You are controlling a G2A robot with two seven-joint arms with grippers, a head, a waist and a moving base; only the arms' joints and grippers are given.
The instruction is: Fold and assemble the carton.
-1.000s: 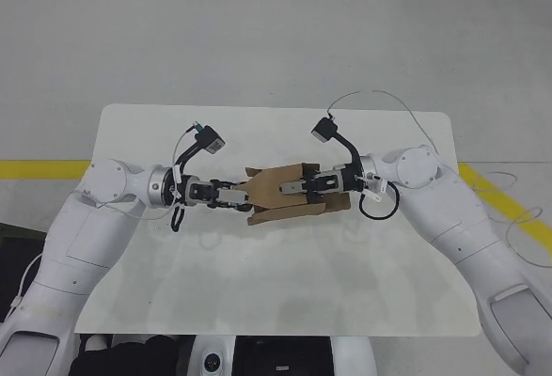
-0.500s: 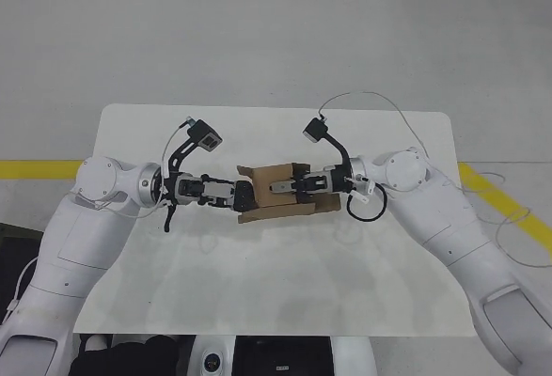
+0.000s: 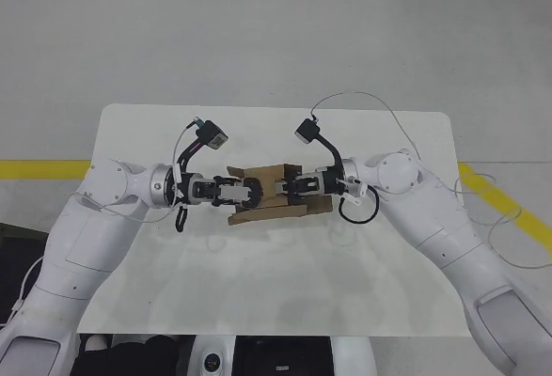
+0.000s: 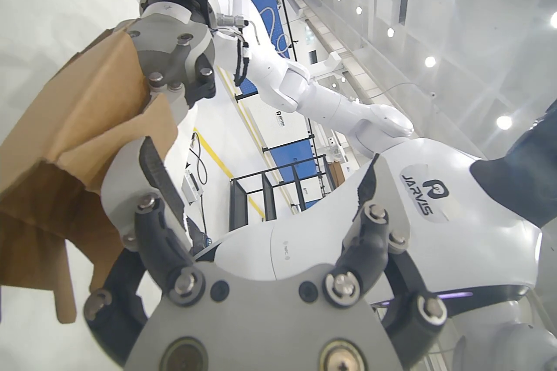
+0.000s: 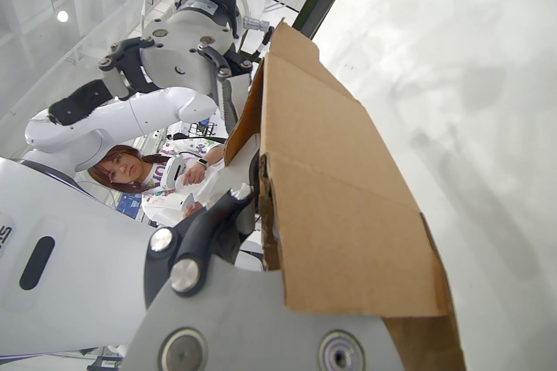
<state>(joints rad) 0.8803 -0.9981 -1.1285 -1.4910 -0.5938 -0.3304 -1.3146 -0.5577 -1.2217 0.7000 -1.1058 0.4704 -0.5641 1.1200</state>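
A brown carton (image 3: 274, 195), partly folded, is held well above the middle of the white table (image 3: 257, 282). My right gripper (image 3: 291, 185) is shut on one of its walls; in the right wrist view that panel (image 5: 339, 194) covers the right part of the gripper. My left gripper (image 3: 247, 191) is at the carton's other end, open. In the left wrist view its fingers (image 4: 152, 168) stand wide apart, one of them against a loose flap of the carton (image 4: 87, 120). Nothing lies between them. My right gripper (image 4: 174, 85) clamps the cardboard farther off.
The table's near half and both side strips are bare. A thin cable (image 3: 388, 99) loops above my right arm. A yellow line (image 3: 22, 169) runs along the floor beyond the table's edges.
The carton has shifted to the left in the right gripper's hold. The left gripper has opened slightly and now stands fully open at the carton's end.
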